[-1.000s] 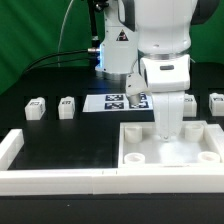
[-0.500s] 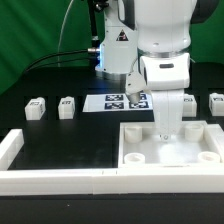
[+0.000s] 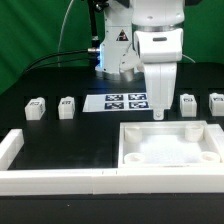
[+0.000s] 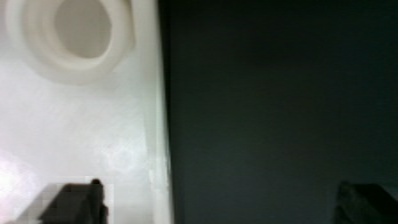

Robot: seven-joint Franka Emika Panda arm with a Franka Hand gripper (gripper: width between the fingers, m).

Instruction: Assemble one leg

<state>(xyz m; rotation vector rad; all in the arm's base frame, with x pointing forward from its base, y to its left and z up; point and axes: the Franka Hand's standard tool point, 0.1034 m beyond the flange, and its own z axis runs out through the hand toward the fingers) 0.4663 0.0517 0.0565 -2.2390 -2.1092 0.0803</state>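
White plastic tray point(image 3: 170, 165): fills the lower right of the exterior frame. It has round sockets at its corners, and no leg is seen standing in any of them. One socket point(image 4: 80, 40) shows in the wrist view.
Gripper point(image 3: 160, 113): hangs over the tray's far rim, right of centre in the exterior frame. In the wrist view its fingers point(image 4: 71, 203) stand wide apart with nothing between them, so it is released and empty.
Nearest leg point(image 3: 187, 103): sits on the black table point(image 3: 70, 140) just behind the tray's far rim, close to the gripper on the exterior view's right, and touches neither.
Other legs: the far-right leg point(image 3: 217, 102) is at the frame's right edge. The left-edge leg point(image 3: 37, 108) and the inner left leg point(image 3: 67, 106) are at middle left, well apart from the gripper.
Marker board point(image 3: 125, 101): lies flat at centre frame, behind the tray on the exterior view's left of the gripper.
Bearing for the coming move: judged a short shift toward the exterior view's right and slightly back, then down onto the nearest leg.
Long axis: the leg is too small here to tell how it lies, so finger alignment cannot be judged.
Stage: early by the look of it, with all four legs loose on the table.
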